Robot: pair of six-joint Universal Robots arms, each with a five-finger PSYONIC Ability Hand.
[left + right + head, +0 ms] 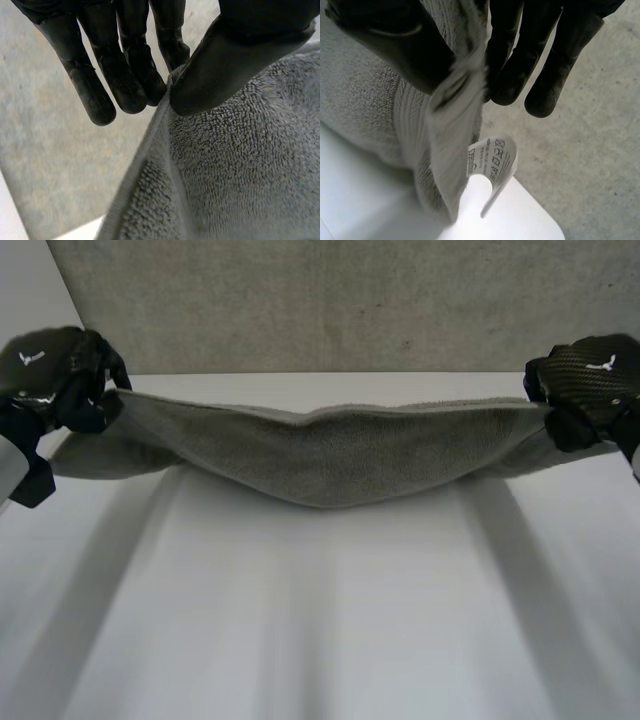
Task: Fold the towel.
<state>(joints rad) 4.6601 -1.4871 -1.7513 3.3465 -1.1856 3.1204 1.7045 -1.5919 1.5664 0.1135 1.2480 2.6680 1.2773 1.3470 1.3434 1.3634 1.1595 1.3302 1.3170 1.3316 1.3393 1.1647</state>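
**Towel stretched between two hands above the far half of the table**

The near part of the white table [320, 640] lies in front. Above its far half the grey towel [330, 460] hangs in the air, reaching from near the left edge to near the right edge, and its middle sags down.

The left hand [60, 370] pinches one upper corner between thumb and fingers. The right hand [590, 380] pinches the other corner in the same way, and the care label [492, 160] hangs just under its fingers.

To fold well, I think both hands should hold equal height and tension. They should lower the sagging edge onto the table first, then lay the held edge evenly over it.
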